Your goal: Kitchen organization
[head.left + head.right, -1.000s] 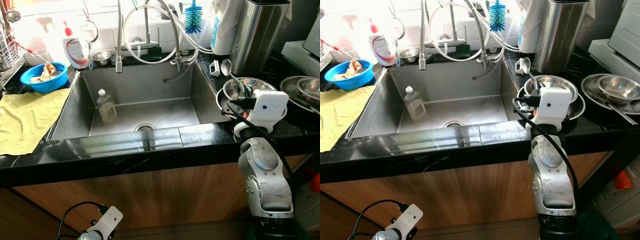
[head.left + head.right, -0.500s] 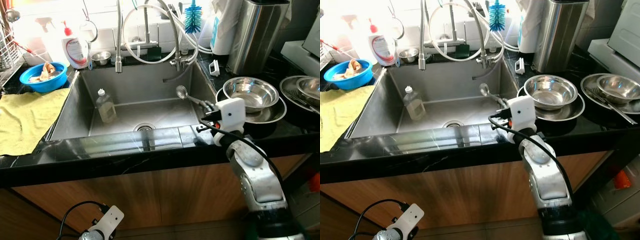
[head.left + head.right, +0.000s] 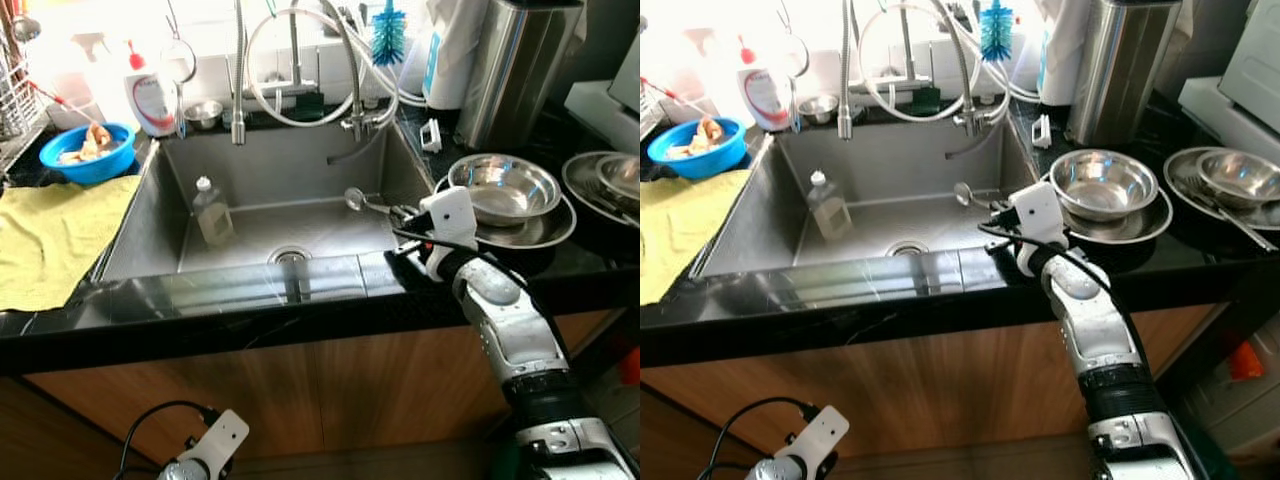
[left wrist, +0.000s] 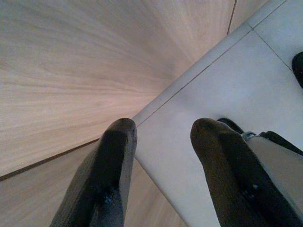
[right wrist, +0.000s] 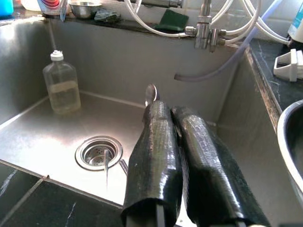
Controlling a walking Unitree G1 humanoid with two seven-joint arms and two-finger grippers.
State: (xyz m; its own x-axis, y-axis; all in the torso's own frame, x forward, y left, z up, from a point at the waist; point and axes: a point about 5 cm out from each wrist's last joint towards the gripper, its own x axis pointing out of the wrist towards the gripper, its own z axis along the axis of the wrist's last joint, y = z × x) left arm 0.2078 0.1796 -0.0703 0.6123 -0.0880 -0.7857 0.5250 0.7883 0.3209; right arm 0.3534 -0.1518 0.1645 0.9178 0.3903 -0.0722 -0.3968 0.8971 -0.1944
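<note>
The right gripper [image 5: 173, 116] is reaching over the right side of the sink [image 3: 260, 215], its two fingers pressed together on the handle of a metal ladle [image 3: 354, 197]. The ladle bowl is hanging above the sink floor, left of the gripper. A clear bottle [image 3: 211, 212] is standing upright in the far left part of the sink, and the drain [image 3: 291, 256] is lying near the front wall. Stacked steel bowls [image 3: 505, 190] are sitting on the counter just right of the sink. The left gripper [image 4: 163, 137] is hanging idle by the wooden cabinet front, fingers apart.
</note>
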